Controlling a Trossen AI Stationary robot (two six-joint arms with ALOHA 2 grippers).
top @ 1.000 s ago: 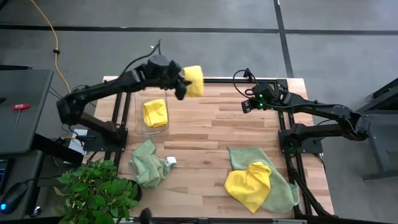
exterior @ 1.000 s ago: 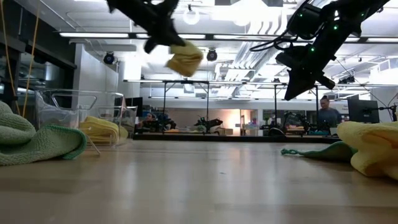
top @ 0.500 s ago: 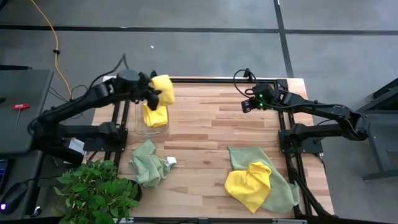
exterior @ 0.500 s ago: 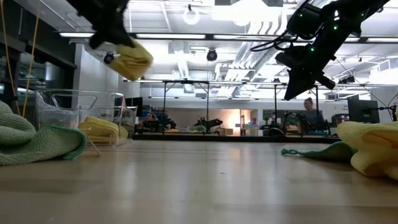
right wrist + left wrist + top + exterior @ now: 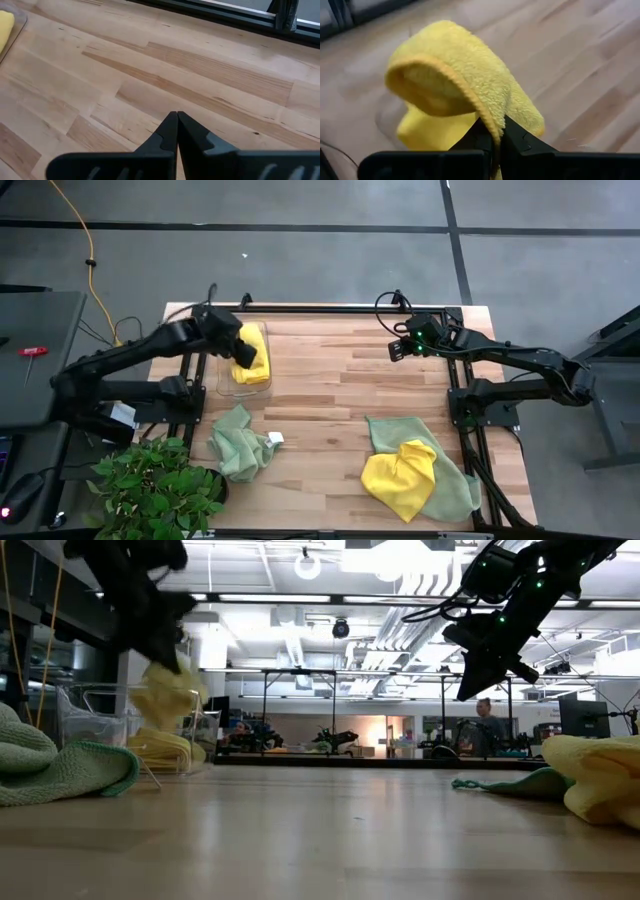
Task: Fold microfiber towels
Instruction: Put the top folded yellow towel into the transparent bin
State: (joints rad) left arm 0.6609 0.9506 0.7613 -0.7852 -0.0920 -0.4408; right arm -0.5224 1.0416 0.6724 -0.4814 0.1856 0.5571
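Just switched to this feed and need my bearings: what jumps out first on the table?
The left end effector is shut on a folded yellow towel, holding it over the clear bin at the table's far left, where another yellow towel already lies. Near the front right, a crumpled yellow towel sits on a spread green towel; a bunched green towel lies front left. The right end effector hangs shut above the far right.

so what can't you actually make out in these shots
- Bin, high view: the left gripper and its held yellow towel cover the inside; whether the towel touches the one already there is unclear.
- Low view: the held towel is blurred, its fold unreadable.
- Green towel, high view: the unfolded yellow towel hides its middle.
- Right gripper, shut, waits over the table's far side.
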